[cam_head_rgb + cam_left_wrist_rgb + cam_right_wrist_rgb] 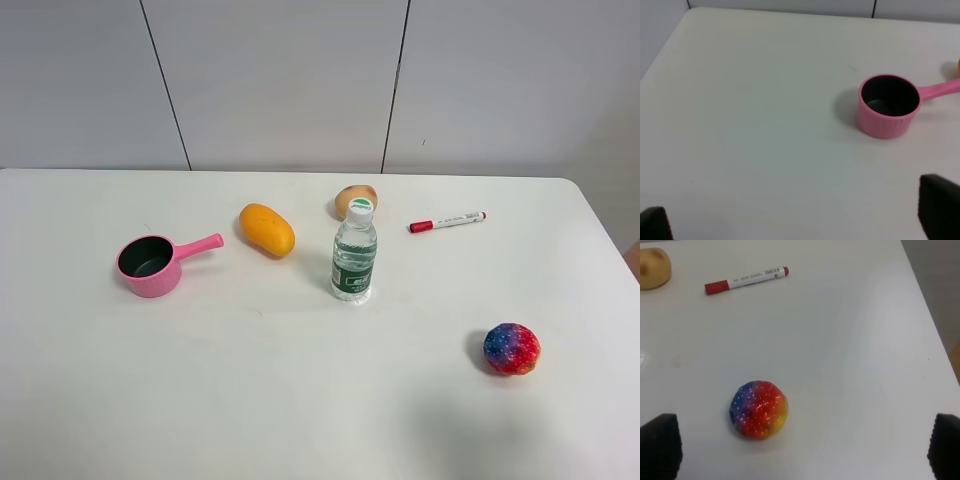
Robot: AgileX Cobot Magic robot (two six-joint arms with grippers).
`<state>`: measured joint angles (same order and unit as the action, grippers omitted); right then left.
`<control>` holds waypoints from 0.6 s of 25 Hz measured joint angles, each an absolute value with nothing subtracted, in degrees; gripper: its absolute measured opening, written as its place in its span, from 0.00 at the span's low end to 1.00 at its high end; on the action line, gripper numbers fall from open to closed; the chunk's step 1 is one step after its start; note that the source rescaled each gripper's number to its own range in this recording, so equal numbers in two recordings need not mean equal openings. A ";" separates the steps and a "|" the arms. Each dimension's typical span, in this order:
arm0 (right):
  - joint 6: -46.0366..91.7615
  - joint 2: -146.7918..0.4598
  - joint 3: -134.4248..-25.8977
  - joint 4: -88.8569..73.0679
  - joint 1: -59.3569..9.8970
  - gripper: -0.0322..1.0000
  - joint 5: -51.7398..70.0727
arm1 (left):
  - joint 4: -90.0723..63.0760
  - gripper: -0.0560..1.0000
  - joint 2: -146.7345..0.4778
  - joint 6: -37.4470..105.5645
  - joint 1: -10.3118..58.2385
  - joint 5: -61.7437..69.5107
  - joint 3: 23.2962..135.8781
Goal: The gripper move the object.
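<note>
A white counter (pixel 300 400) holds six things. The landmark is an upright clear water bottle (pixel 354 252) near the middle. The object to be moved, a small tan potato (pixel 355 199), sits just behind the bottle, partly hidden by the bottle's cap. A yellow-orange mango (pixel 266 229) lies beside the bottle on the left, and a pink saucepan (pixel 150 264) farther left. A red-capped marker (pixel 447 221) lies to the bottle's right. A red-and-blue speckled ball (pixel 512 348) sits well apart, toward the front right.

Neither arm appears in the high view. The left end effector (pixel 800 220) is spread wide over bare counter near the saucepan. The right end effector (pixel 805 450) is also spread wide, empty, with the ball on the counter beyond its tips and the potato far off.

Likely risks: a reach from the front could topple the bottle, since it stands just before the potato. The mango or ball could be grabbed by mistake. The rounded potato may roll away.
</note>
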<state>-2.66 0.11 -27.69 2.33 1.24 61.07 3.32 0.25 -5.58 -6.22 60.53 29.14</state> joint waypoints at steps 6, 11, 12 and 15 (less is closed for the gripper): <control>-2.66 0.11 -27.69 2.33 1.24 1.00 61.07 | 3.55 1.00 0.25 -5.58 -6.22 60.53 29.14; -2.66 0.11 -27.69 2.33 1.24 1.00 61.07 | 3.72 1.00 0.25 -5.09 -6.22 60.53 29.14; -2.66 0.11 -27.69 2.33 1.24 1.00 61.07 | 3.72 1.00 0.25 -4.93 -6.22 60.53 29.14; -2.66 0.11 -27.69 2.33 1.24 1.00 61.07 | 3.74 1.00 0.25 -3.94 -6.22 60.53 29.14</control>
